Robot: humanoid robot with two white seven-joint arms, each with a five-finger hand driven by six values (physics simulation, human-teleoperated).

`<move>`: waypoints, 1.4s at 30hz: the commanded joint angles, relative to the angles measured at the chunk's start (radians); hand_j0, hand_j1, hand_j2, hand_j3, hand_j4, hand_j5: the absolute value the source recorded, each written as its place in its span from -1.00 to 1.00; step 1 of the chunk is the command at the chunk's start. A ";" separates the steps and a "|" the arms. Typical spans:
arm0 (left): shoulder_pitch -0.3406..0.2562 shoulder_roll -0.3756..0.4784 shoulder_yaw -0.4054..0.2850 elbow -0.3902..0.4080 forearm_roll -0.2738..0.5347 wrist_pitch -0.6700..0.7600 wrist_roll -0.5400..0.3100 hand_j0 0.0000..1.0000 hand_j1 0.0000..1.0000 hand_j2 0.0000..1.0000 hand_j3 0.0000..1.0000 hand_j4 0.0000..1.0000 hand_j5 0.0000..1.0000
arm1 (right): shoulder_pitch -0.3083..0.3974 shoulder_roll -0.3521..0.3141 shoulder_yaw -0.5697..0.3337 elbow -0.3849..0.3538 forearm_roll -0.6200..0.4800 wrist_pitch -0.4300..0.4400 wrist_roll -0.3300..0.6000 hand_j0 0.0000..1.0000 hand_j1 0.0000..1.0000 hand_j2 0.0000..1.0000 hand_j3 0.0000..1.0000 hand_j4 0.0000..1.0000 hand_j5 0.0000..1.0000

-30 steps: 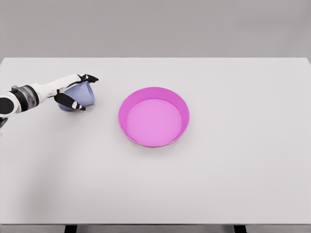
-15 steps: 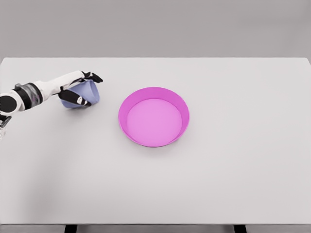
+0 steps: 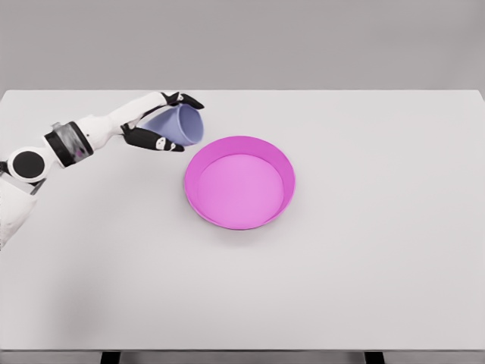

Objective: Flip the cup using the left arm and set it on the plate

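Note:
My left hand point(image 3: 168, 121) is shut on a pale lavender cup point(image 3: 180, 124), which lies tilted on its side with its mouth facing right. Hand and cup hang above the table, just up and left of the magenta plate point(image 3: 240, 181). The plate is a round shallow dish near the table's middle with nothing in it. The white left arm point(image 3: 68, 144) reaches in from the left edge. The right arm is out of view.
The white table point(image 3: 364, 258) fills the frame, with a grey wall behind it. Its front edge runs along the bottom of the view.
The left hand has carried the cup up and to the right, from the table's left side toward the plate's upper left rim. The cup now tilts with its mouth toward the right.

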 commanded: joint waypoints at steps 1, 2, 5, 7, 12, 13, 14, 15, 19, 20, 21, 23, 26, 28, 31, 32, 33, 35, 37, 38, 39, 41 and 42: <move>0.000 -0.039 -0.002 -0.010 0.030 -0.042 0.000 0.48 0.48 0.48 0.48 0.48 0.48 | 0.000 0.000 0.000 0.000 0.001 0.000 0.000 1.00 1.00 1.00 1.00 1.00 1.00; 0.006 -0.040 -0.004 -0.027 0.038 -0.042 0.000 0.48 0.48 0.48 0.48 0.48 0.48 | 0.000 0.000 0.000 0.000 -0.001 0.000 0.000 1.00 1.00 1.00 1.00 1.00 1.00; 0.020 -0.060 -0.008 -0.045 0.061 -0.042 0.000 0.48 0.48 0.48 0.48 0.48 0.48 | 0.000 0.000 0.000 0.000 -0.001 0.000 0.000 1.00 1.00 1.00 1.00 1.00 1.00; 0.028 -0.079 -0.011 -0.051 0.064 -0.042 -0.001 0.48 0.48 0.48 0.48 0.48 0.48 | 0.000 0.000 0.000 0.000 -0.001 0.000 0.000 1.00 1.00 1.00 1.00 1.00 1.00; 0.046 -0.120 -0.051 -0.059 0.079 -0.042 -0.004 0.47 0.47 0.47 0.47 0.47 0.47 | 0.000 0.000 0.000 0.000 0.001 0.000 0.000 1.00 1.00 1.00 1.00 1.00 1.00; 0.046 -0.125 -0.068 -0.059 0.079 -0.038 -0.004 0.47 0.47 0.47 0.47 0.47 0.47 | 0.000 0.000 0.000 0.000 -0.001 0.000 0.000 1.00 1.00 1.00 1.00 1.00 1.00; 0.046 -0.125 -0.074 -0.059 0.078 -0.036 -0.004 0.47 0.47 0.47 0.47 0.47 0.47 | 0.000 0.000 0.000 0.000 -0.001 0.000 0.000 1.00 1.00 1.00 1.00 1.00 1.00; 0.046 -0.125 -0.085 -0.059 0.078 -0.039 -0.004 0.47 0.47 0.47 0.47 0.47 0.47 | 0.000 0.000 0.000 0.000 -0.001 0.000 0.000 1.00 1.00 1.00 1.00 1.00 1.00; 0.046 -0.137 -0.099 -0.059 0.076 -0.038 -0.004 0.56 0.56 0.56 0.56 0.56 0.56 | 0.000 0.000 0.000 0.000 -0.001 0.000 0.000 1.00 1.00 1.00 1.00 1.00 1.00; 0.046 -0.137 -0.099 -0.059 0.078 -0.034 -0.004 0.59 0.59 0.59 0.59 0.59 0.59 | 0.000 0.000 0.000 0.000 -0.001 0.000 0.000 1.00 1.00 1.00 1.00 1.00 1.00; 0.048 -0.137 -0.097 -0.059 0.078 -0.034 -0.004 0.61 0.61 0.61 0.61 0.61 0.61 | 0.000 0.000 0.000 0.000 -0.001 0.000 0.000 1.00 1.00 1.00 1.00 1.00 1.00; 0.048 -0.135 -0.096 -0.059 0.079 -0.036 -0.004 0.65 0.65 0.65 0.65 0.65 0.65 | 0.000 0.000 0.000 0.000 0.001 0.000 0.000 1.00 1.00 1.00 1.00 1.00 1.00; 0.044 -0.128 -0.087 -0.060 0.078 -0.039 -0.004 0.74 0.74 0.74 0.74 0.74 0.74 | 0.000 0.000 0.000 0.000 0.001 0.000 0.000 1.00 1.00 1.00 1.00 1.00 1.00; 0.040 -0.123 -0.085 -0.062 0.078 -0.039 -0.003 0.79 0.79 0.79 0.79 0.79 0.79 | 0.000 0.000 0.000 0.000 -0.001 0.000 0.000 1.00 1.00 1.00 1.00 1.00 1.00; 0.044 -0.102 -0.038 -0.119 0.079 -0.041 -0.003 0.85 0.85 0.85 0.85 0.85 0.85 | 0.000 0.000 0.000 0.000 -0.001 0.000 0.000 1.00 1.00 1.00 1.00 1.00 1.00; 0.046 -0.068 -0.030 -0.139 0.081 -0.041 -0.003 0.91 0.91 0.91 0.91 0.91 0.91 | 0.000 0.000 0.000 0.000 0.001 0.000 0.000 1.00 1.00 1.00 1.00 1.00 1.00; 0.046 -0.051 -0.030 -0.143 0.093 -0.042 -0.003 0.95 0.95 0.95 0.95 0.95 0.95 | 0.000 0.000 0.000 0.000 -0.001 0.000 0.000 1.00 1.00 1.00 1.00 1.00 1.00; 0.048 -0.024 -0.002 -0.168 0.099 -0.042 -0.003 0.99 0.99 0.99 0.99 0.99 0.99 | 0.000 0.000 0.000 0.000 -0.001 0.000 0.000 1.00 1.00 1.00 1.00 1.00 1.00; 0.066 0.049 0.016 -0.183 0.094 -0.044 -0.003 1.00 1.00 1.00 1.00 1.00 1.00 | 0.000 0.000 0.000 0.000 -0.001 0.000 0.000 1.00 1.00 1.00 1.00 1.00 1.00; 0.103 0.087 0.067 -0.183 0.091 -0.083 -0.003 1.00 1.00 1.00 1.00 1.00 1.00 | 0.000 0.000 0.000 0.000 0.001 0.000 0.000 1.00 1.00 1.00 1.00 1.00 1.00; 0.112 0.113 0.091 -0.183 0.091 -0.116 -0.003 1.00 1.00 1.00 1.00 1.00 1.00 | 0.000 0.000 0.000 0.000 -0.001 0.000 0.000 1.00 1.00 1.00 1.00 1.00 1.00; 0.146 0.182 0.131 -0.175 0.084 -0.161 -0.004 1.00 1.00 1.00 1.00 1.00 1.00 | 0.000 0.000 0.000 0.000 0.001 0.000 0.000 1.00 1.00 1.00 1.00 1.00 1.00; 0.164 0.216 0.153 -0.169 0.082 -0.161 -0.004 1.00 1.00 1.00 1.00 1.00 1.00 | 0.000 0.000 0.000 0.000 -0.001 -0.001 0.000 1.00 1.00 1.00 1.00 1.00 1.00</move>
